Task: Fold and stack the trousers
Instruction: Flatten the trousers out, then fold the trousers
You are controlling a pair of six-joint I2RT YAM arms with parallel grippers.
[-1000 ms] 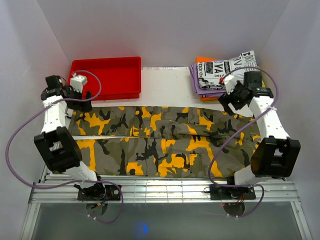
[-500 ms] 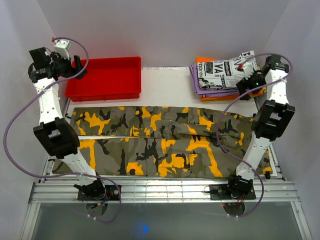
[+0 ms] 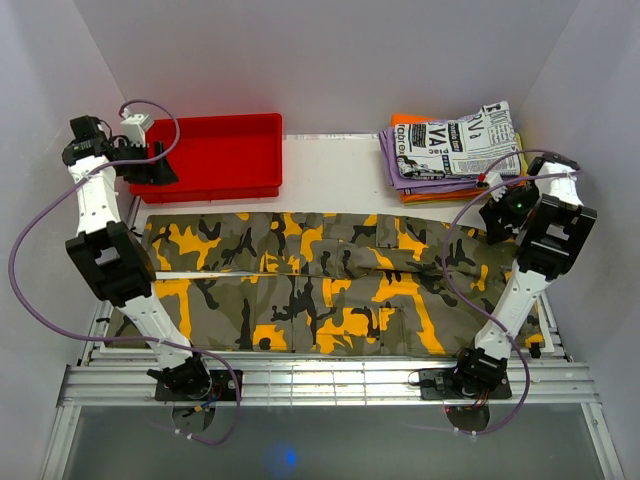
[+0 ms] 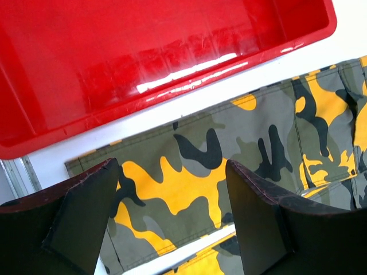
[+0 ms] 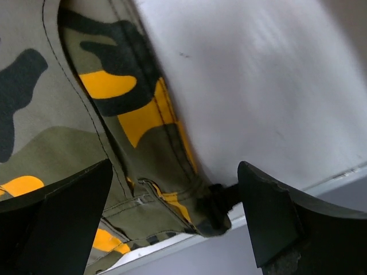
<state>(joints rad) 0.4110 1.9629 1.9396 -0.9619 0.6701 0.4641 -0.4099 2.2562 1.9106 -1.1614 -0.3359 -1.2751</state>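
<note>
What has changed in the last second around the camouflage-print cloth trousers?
The left gripper rose and moved toward the table's far edge; the right gripper moved outward and down. The left gripper hangs open over the red plastic tray's left end, the right gripper open over the camouflage-print cloth trousers' right end. Nothing was gripped. Trousers, red plastic tray and stack of folded garments stayed put.

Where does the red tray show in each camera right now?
Top external: red tray upper left, beyond the trousers.
Left wrist: red tray across the top, trousers below it.
Right wrist: not in it.
Shared landmark: the trousers, in all three views.
</note>
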